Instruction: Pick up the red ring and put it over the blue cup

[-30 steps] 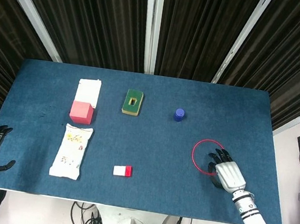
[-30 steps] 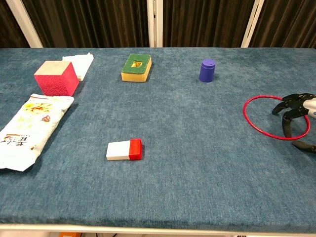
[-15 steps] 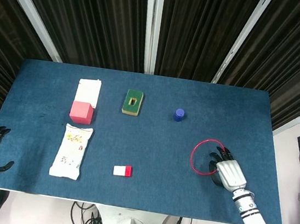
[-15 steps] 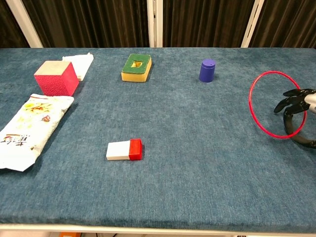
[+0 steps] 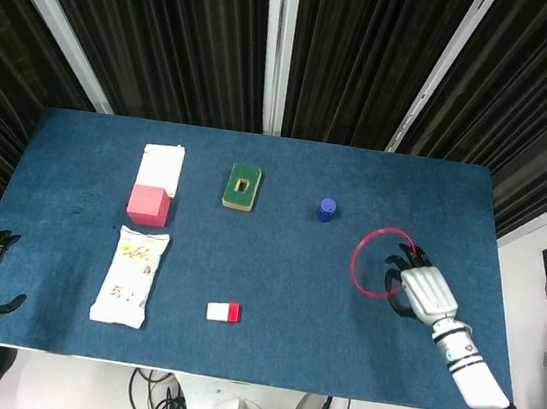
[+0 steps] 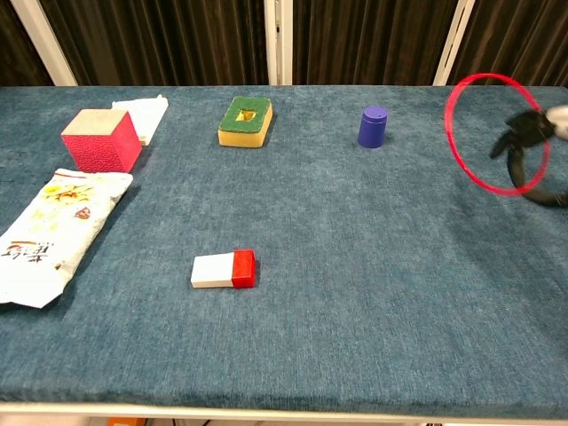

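While the right hand [image 6: 531, 142] pinches the red ring [image 6: 495, 133] by its rim, the hoop hangs tilted. It could slip, or clip the blue cup [image 6: 374, 126] and topple it.

Right hand [image 5: 421, 291] up off the cloth at mid-right of the frame, red ring [image 5: 379, 262] in its grip, and bare table [image 5: 426, 194] runs up-left to the blue cup [image 5: 326, 209]. The green sponge [image 5: 242, 186] sits well left; the red-and-white block [image 5: 223, 311] lies lower centre, off that line.

ring [image 6: 495, 133] held up off the surface [image 6: 355, 266] in right hand [image 6: 532, 146], right of cup [image 6: 374, 126]; sponge [image 6: 245, 122] left of cup, cube [image 6: 100, 140] far left.
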Available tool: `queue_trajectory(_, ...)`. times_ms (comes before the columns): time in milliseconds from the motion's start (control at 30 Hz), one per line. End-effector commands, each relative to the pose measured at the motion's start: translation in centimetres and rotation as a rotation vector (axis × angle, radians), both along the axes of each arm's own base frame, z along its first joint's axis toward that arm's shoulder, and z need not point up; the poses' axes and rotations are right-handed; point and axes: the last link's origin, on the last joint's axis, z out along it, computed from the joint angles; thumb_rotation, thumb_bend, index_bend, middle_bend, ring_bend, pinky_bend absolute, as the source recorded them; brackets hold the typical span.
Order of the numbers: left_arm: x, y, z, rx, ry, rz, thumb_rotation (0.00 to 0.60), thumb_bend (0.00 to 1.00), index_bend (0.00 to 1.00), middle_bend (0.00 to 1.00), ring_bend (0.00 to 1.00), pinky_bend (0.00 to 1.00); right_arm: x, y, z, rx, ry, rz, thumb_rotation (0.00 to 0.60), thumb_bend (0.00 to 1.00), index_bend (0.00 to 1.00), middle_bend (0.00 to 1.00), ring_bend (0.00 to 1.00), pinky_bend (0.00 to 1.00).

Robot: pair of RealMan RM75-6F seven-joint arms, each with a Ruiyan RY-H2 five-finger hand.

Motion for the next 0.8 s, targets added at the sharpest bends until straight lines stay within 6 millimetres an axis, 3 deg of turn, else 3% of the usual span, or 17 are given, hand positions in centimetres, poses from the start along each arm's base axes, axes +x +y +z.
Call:
queue_trajectory(33, 0.1, -0.1, 0.0, 0.000, 0.001, 0.002, 0.600, 0.13, 0.15, 0.11, 0.01, 0.00, 2.3, -3.3, 0.9, 0.021, 0.004, -0.003, 0.600, 0.33, 0.65, 0.23, 0.00, 0.00)
queue_trajectory(367, 0.5, -0.3, 0.2, 0.004, 0.006, 0.004, 0.600, 0.13, 0.15, 0.11, 0.01, 0.00, 6.7, -9.9, -0.6, 0.095, 0.054, -0.028, 0.600, 0.33, 0.66, 0.23, 0.00, 0.00)
queue_trajectory(600, 0.4, -0.5, 0.1, 0.004, 0.005, 0.012, 0.600, 0.13, 0.15, 0.11, 0.01, 0.00, 8.1, -11.9, -2.8, 0.117, 0.091, -0.046, 0.600, 0.33, 0.65, 0.22, 0.00, 0.00)
queue_trajectory(700, 0.4, -0.5, 0.2, 0.005, 0.005, 0.013, 0.600, 0.13, 0.15, 0.11, 0.01, 0.00, 8.3, -12.3, -3.5, 0.116, 0.106, -0.054, 0.600, 0.26, 0.59, 0.19, 0.00, 0.00)
queue_trajectory(800, 0.3, -0.6, 0.2, 0.007, 0.003, 0.015, 0.600, 0.13, 0.15, 0.11, 0.01, 0.00, 8.5, -12.4, -4.0, 0.111, 0.115, -0.063, 0.600, 0.09, 0.47, 0.15, 0.00, 0.00)
